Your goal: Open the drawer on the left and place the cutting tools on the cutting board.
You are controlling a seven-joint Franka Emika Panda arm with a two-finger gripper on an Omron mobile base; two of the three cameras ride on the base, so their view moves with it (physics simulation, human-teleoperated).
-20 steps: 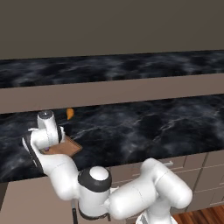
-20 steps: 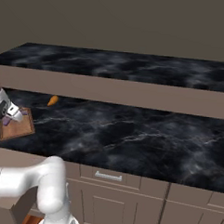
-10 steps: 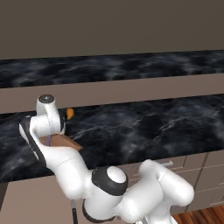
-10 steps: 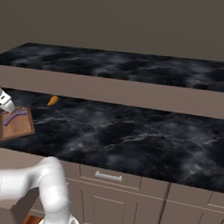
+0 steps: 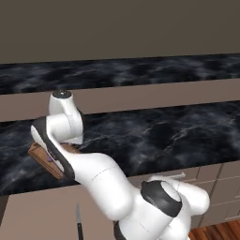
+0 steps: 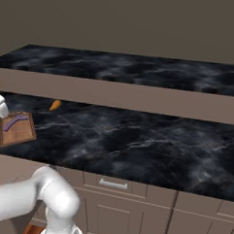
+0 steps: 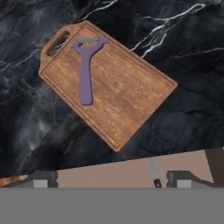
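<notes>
The black marble counter (image 7: 183, 87) carried the cutting board (image 7: 122, 96), lying flat near its front edge. The purple peeler (image 7: 85, 74) lay on the board beside the handle slot. Below, in the open drawer (image 7: 131, 168), lay the knife (image 7: 154, 173). The gripper (image 7: 111, 179) hovered above, jaws wide apart, empty.

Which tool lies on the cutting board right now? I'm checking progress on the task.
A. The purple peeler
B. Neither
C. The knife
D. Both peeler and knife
A: only the peeler lies on the board; the knife is still down in the open drawer.
</notes>
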